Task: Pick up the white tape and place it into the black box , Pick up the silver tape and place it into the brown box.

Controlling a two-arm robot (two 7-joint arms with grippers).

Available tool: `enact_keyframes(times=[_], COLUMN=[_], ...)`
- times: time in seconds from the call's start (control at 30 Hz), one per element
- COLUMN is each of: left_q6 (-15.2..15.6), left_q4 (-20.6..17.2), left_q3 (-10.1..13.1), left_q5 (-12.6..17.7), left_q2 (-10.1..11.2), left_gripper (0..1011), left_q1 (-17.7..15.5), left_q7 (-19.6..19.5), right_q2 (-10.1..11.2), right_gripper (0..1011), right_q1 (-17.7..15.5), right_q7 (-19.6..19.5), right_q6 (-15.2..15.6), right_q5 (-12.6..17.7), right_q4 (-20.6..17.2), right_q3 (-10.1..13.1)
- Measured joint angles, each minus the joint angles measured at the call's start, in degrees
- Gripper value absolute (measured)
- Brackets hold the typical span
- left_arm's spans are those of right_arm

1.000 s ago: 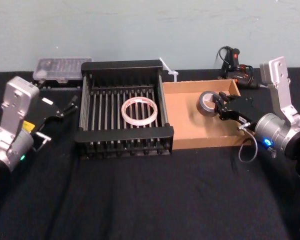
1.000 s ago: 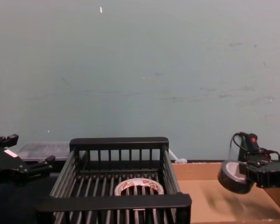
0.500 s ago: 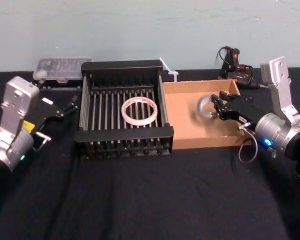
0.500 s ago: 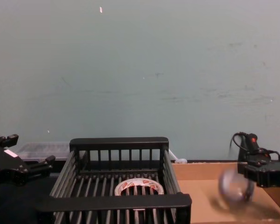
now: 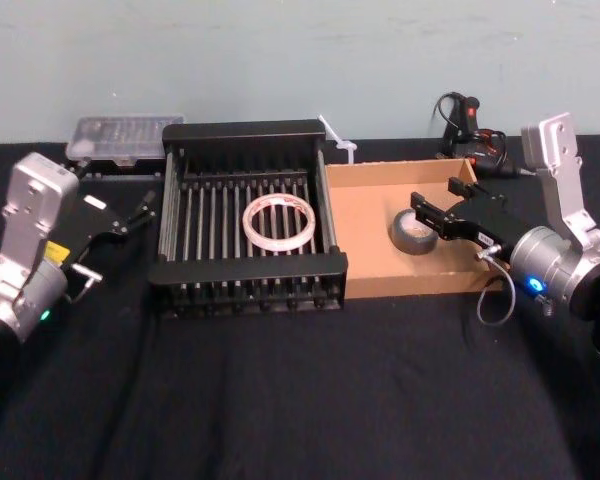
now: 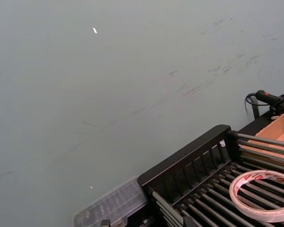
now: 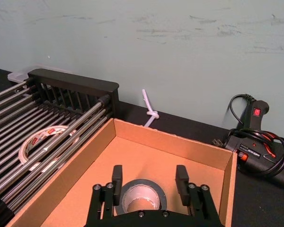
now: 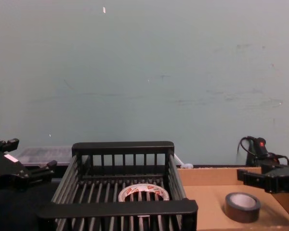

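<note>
The silver tape (image 5: 412,232) lies flat on the floor of the brown box (image 5: 410,283), seen from the right wrist as a grey roll (image 7: 141,196) with a pale core. My right gripper (image 5: 438,196) hovers just above it, open, both fingers (image 7: 117,176) clear of the roll. The white tape (image 5: 278,243) with red marks rests on the bars inside the black box (image 5: 250,268). My left gripper (image 5: 120,238) is parked left of the crate, open and holding nothing.
A clear plastic case (image 5: 125,135) sits behind the crate on the left. A glue gun with coiled cable (image 5: 470,130) lies behind the cardboard tray. A white zip tie (image 5: 335,140) lies between them. Black cloth covers the table's front.
The right gripper's fingers have spread apart and the silver tape has dropped out of them onto the brown box's floor. The left arm has stayed still.
</note>
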Motion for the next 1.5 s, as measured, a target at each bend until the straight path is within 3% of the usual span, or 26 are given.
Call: enact_keyframes(times=[0.3,0.4,0.77,1.5], left_q6=[0.0,0.0,0.0,0.0], left_q4=[0.0,0.0,0.0,0.0], left_q3=[0.0,0.0,0.0,0.0], left_q5=[0.0,0.0,0.0,0.0], left_q2=[0.0,0.0,0.0,0.0], left_gripper=[1001,1001,1001,1001], left_q1=[0.0,0.0,0.0,0.0], left_q7=[0.0,0.0,0.0,0.0], right_q2=[0.0,-0.2,-0.3,2.8], right_gripper=[957,1002,1002,1002], right_q1=[-0.1,-0.3,-1.7,-10.8], right_q7=[0.0,-0.1,-0.9,-0.8], right_q6=[0.0,-0.2,-0.6,0.5], right_q5=[0.0,-0.1,-1.2,-0.5], right_q4=[0.0,-0.2,-2.3,-15.7], right_q3=[0.0,0.2,1.0,2.9])
